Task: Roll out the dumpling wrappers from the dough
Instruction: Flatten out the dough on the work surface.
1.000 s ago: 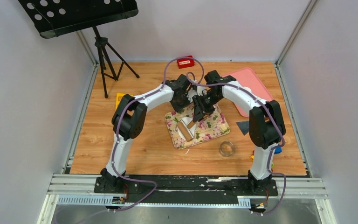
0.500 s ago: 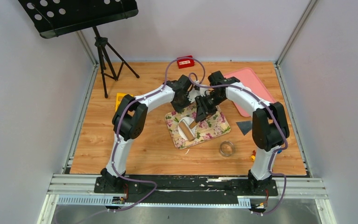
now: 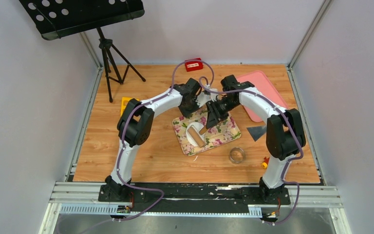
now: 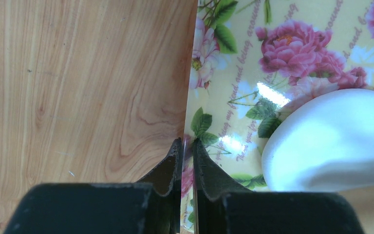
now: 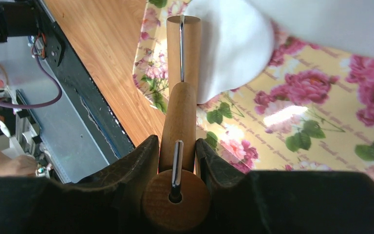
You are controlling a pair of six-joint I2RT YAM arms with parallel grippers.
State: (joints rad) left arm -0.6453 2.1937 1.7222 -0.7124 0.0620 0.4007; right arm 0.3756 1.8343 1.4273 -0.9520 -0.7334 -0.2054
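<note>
The dough (image 3: 193, 135) is a flattened white sheet on the floral mat (image 3: 221, 130). It also shows in the left wrist view (image 4: 331, 141) and the right wrist view (image 5: 233, 48). My right gripper (image 3: 212, 116) (image 5: 177, 146) is shut on the handle of a wooden rolling pin (image 5: 179, 122). The pin's roller (image 5: 184, 44) lies at the dough's edge. My left gripper (image 3: 191, 106) (image 4: 187, 146) is shut on the mat's far left edge (image 4: 191, 97). No round wrapper discs are in view.
A metal ring cutter (image 3: 236, 155) sits on the table right of the mat's near corner. A pink tray (image 3: 263, 90) lies at the back right and a grey scraper (image 3: 257, 130) beside it. A red block (image 3: 193, 64) and a music stand tripod (image 3: 109, 58) stand at the back.
My right gripper has drawn the rolling pin back and to the right across the dough, uncovering more of the white sheet. My left gripper has stayed on the mat's edge.
</note>
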